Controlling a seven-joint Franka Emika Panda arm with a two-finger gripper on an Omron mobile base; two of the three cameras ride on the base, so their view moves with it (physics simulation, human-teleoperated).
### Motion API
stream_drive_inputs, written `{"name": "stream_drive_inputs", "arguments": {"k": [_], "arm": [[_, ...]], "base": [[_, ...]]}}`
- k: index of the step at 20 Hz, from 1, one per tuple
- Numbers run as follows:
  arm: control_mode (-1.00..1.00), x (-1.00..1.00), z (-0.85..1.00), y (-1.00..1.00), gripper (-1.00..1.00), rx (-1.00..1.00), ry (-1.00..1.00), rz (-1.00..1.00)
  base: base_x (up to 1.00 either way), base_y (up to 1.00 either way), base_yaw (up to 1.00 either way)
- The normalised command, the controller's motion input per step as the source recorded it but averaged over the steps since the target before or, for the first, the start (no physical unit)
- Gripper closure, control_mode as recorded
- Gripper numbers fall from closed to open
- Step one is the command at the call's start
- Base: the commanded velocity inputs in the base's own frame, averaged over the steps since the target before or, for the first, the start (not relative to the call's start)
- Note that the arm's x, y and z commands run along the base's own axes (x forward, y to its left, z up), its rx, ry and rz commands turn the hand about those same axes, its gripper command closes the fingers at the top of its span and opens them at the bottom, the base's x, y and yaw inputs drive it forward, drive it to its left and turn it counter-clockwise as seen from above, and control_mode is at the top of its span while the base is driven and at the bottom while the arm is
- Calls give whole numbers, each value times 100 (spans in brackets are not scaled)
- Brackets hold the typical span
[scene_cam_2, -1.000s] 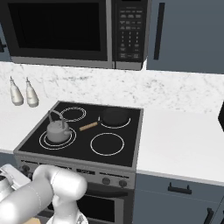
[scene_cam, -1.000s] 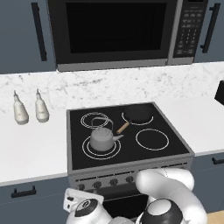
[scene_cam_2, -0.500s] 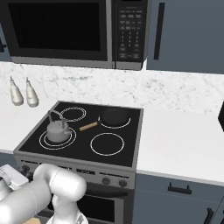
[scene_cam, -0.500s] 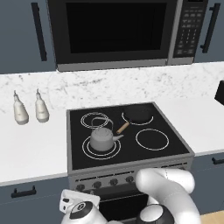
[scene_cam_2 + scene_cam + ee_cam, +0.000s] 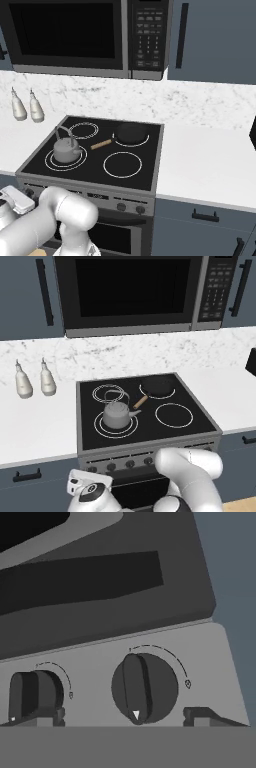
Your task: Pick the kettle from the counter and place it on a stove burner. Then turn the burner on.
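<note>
The grey kettle (image 5: 117, 415) (image 5: 66, 148) stands upright on the front left stove burner (image 5: 100, 428) (image 5: 50, 161), whose two white rings show around its base. The white marbled counter (image 5: 35, 428) (image 5: 205, 162) runs on both sides of the stove. My hand (image 5: 81, 482) (image 5: 14, 199) hangs low in front of the stove's control panel, left of its middle. In the hand view my gripper (image 5: 121, 718) is open, one fingertip (image 5: 207, 716) to each side of a dark round knob (image 5: 145, 688). The knob's white mark points down. Nothing is held.
A dark pan (image 5: 157, 385) with a wooden handle sits on the back right burner. Two white bottles (image 5: 34, 380) stand on the left counter. A microwave (image 5: 130, 293) hangs above the stove. A second knob (image 5: 35, 692) sits left of the framed one.
My hand has shifted slightly in front of the knob panel. The kettle has not moved.
</note>
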Motion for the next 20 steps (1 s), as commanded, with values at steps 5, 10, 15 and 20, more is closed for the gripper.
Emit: {"name": "stream_drive_inputs", "arguments": {"k": [5, 10, 15, 20], "arm": [[-100, 6, -21, 12, -100, -12, 0, 0], [-100, 3, -15, 7, -100, -8, 0, 2], [-100, 0, -22, 0, -100, -7, 0, 5], [-100, 4, 0, -4, -100, 0, 0, 0]], "base": [[0, 0, 0], [0, 0, 0], [0, 0, 0], [0, 0, 0]]}}
